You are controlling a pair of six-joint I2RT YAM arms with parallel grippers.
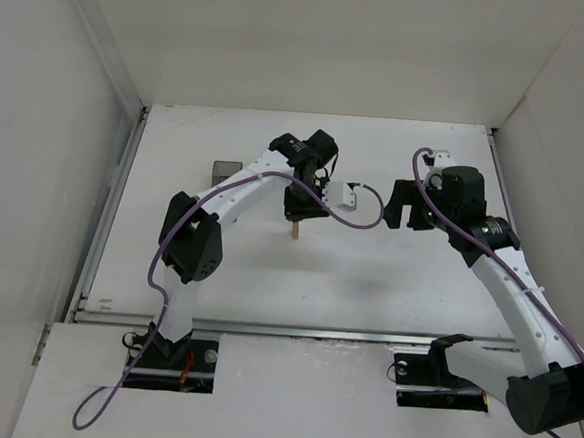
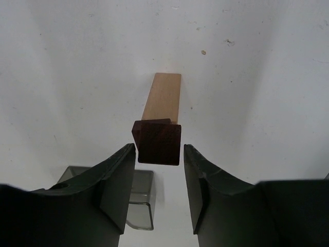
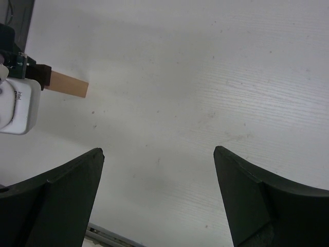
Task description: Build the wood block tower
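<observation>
- Two tools are out over the counter [image 1: 367, 294], and the action is all on the left.
- The wood block tower [image 1: 295, 229] stands about mid-counter, well away from every edge.
- It is a slim tan upright piece [image 2: 163, 98] with two dark reddish-brown blocks stacked on its top end (the blocks look turned a touch askew on the post).
- The left tool [image 2: 159, 146] hangs directly above the tower, one finger on each side of the upper dark block.
- A thin sliver of white counter shows at each flank of the upper block, so the jaws are parted: released, not pinching, with the upper block resting on the lower one.
- A dark translucent bin [image 2: 145, 206] lies on the counter toward the far-left corner, apart from the tower. In the left wrist view it peeks out between the fingers, below the blocks.
- The right tool [image 3: 158, 150] is spread wide with nothing between its fingers, only bare counter beneath.
- It sits right of the tower, well apart from it and pointed its way. From its own camera the tan post shows at the upper left, beside the white camera housing [image 3: 18, 105] on the left arm.
</observation>
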